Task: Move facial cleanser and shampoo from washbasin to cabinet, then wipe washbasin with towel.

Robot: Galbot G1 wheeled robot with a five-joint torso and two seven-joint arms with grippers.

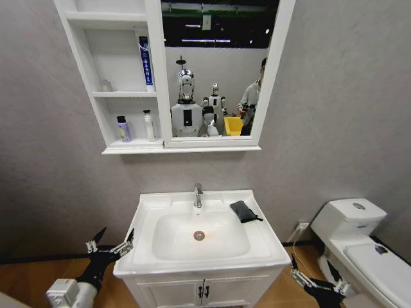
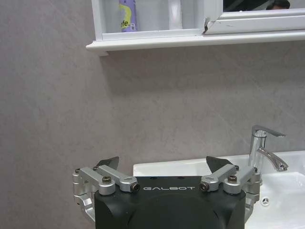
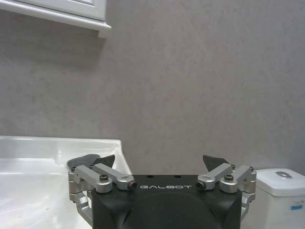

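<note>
I had both arms low, flanking the washbasin [image 1: 257, 247] in the bottom third of the head view: the left gripper [image 1: 110, 247] just off its lower-left corner, the right gripper [image 1: 316, 281] down at the lower right, between the vanity and the toilet [image 1: 359, 240]. Both sets of jaws stood wide apart and held nothing, as each wrist view showed. Two bottles already sat in the lowest compartment of the cabinet [image 1: 122, 149] at the upper left of the frame, a purple-labelled bottle [image 1: 122, 129] and a white bottle [image 1: 149, 125] beside it, so I judged the moving part done and the wiping left. The towel [image 1: 243, 211] lay on the basin's rear right ledge, right of the tap [image 1: 198, 195] and clear of the bowl, its long axis running from upper left to lower right in the frame. It sat up and to the left of my right jaws, and markedly nearer them than the left ones, which would have had to cross the whole bowl. I judged the right arm the natural one for the pick, coming down across the cloth's short side.
</note>
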